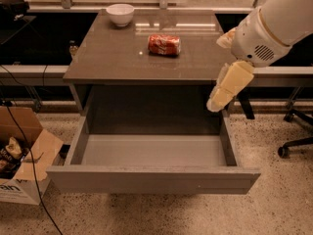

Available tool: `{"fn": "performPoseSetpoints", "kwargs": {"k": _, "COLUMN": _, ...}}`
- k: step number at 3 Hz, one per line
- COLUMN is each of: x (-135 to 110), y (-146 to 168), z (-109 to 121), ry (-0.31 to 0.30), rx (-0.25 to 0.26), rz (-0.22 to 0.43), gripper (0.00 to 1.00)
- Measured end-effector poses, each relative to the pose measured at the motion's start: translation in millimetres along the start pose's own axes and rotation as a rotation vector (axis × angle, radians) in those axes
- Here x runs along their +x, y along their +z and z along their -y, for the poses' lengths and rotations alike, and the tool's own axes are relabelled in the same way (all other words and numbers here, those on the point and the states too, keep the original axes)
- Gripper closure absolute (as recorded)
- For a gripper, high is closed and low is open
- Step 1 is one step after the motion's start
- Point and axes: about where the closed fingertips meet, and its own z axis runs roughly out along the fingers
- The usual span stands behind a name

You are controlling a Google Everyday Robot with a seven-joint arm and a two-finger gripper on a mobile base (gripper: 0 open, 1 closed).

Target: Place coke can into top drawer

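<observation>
My arm (274, 23) comes in from the upper right with its white housing above the right edge of the cabinet top (107, 58). My gripper (218, 101) hangs below it, slanting down and to the left, so its cream tip sits by the right rear corner of the top drawer (151, 180), and it stands fully open. The drawer stands pulled out toward the front, and the coke can (164, 44) lies on its side on the cabinet top, well apart from my gripper, with the white bowl (120, 13) near the back left corner.
</observation>
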Motion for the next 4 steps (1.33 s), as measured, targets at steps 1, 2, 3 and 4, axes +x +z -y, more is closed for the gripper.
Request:
{"fn": "performPoseSetpoints", "kwargs": {"k": 1, "x": -2, "y": 10, "z": 2, "ry": 0.023, "rx": 0.014, "rz": 0.024, "gripper": 0.00}}
{"fn": "performPoseSetpoints", "kwargs": {"k": 2, "x": -28, "y": 34, "z": 24, "ry": 0.013, "rx": 0.044, "rz": 0.103, "gripper": 0.00}}
{"fn": "performPoseSetpoints", "kwargs": {"k": 3, "x": -64, "y": 70, "z": 69, "ry": 0.013, "rx": 0.089, "rz": 0.224, "gripper": 0.00}}
{"fn": "performPoseSetpoints", "kwargs": {"k": 4, "x": -82, "y": 93, "z": 98, "ry": 0.023, "rx": 0.101, "rz": 0.286, "gripper": 0.00}}
